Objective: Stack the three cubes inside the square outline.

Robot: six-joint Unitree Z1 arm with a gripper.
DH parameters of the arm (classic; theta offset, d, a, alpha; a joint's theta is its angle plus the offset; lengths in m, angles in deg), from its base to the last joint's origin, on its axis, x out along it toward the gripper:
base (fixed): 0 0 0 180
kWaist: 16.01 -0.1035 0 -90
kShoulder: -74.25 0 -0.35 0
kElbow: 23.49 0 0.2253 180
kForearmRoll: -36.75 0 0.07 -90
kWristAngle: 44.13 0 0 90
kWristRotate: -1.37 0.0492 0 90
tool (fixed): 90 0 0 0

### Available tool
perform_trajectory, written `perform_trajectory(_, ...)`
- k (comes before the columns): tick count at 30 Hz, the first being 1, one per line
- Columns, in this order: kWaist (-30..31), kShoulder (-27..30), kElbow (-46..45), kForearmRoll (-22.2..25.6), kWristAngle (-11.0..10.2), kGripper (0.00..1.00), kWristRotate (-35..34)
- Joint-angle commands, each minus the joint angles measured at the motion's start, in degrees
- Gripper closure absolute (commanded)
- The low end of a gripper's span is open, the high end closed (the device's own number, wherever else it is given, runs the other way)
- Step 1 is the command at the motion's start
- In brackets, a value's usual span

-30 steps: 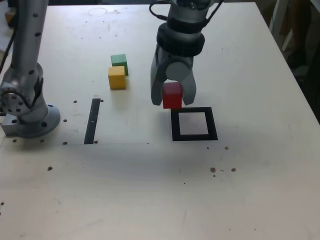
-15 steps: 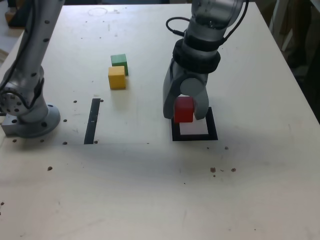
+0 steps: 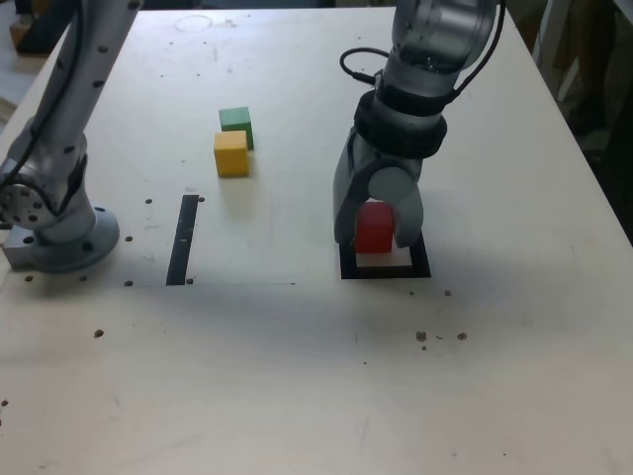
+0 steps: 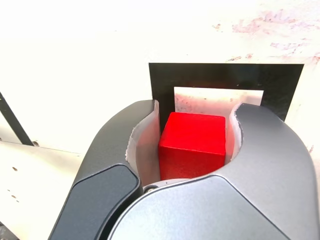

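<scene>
The gripper (image 3: 374, 242) is grasping the red cube (image 3: 374, 228) between its fingers, holding it over the square outline (image 3: 419, 271).

Open desk (image 3: 227, 386) extends across the lower part of the exterior view; yellow cube (image 3: 231, 154) and green cube (image 3: 235, 123) obstruct passage at upper left.

Claw (image 3: 375, 237) w/ red cube (image 3: 374, 229) now lower, further R in ext. view.
</scene>
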Motion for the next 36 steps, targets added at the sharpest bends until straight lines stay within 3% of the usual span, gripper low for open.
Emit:
perform_trajectory(1,0.14,-0.40,0.21,-0.18,0.10,0.58,0.20)
perform_trajectory(6,0.14,-0.53,0.11,-0.60,0.13,0.12,1.02)
perform_trajectory(8,0.14,-0.51,0.08,-0.74,0.16,0.02,1.14)
perform_trajectory(19,0.14,2.37,-1.22,-0.57,-0.23,0.01,1.13)
perform_trajectory(31,-2.42,13.48,-7.94,3.53,-4.71,0.01,1.62)
perform_trajectory(36,-4.64,17.30,-11.83,3.82,-5.60,0.01,3.68)
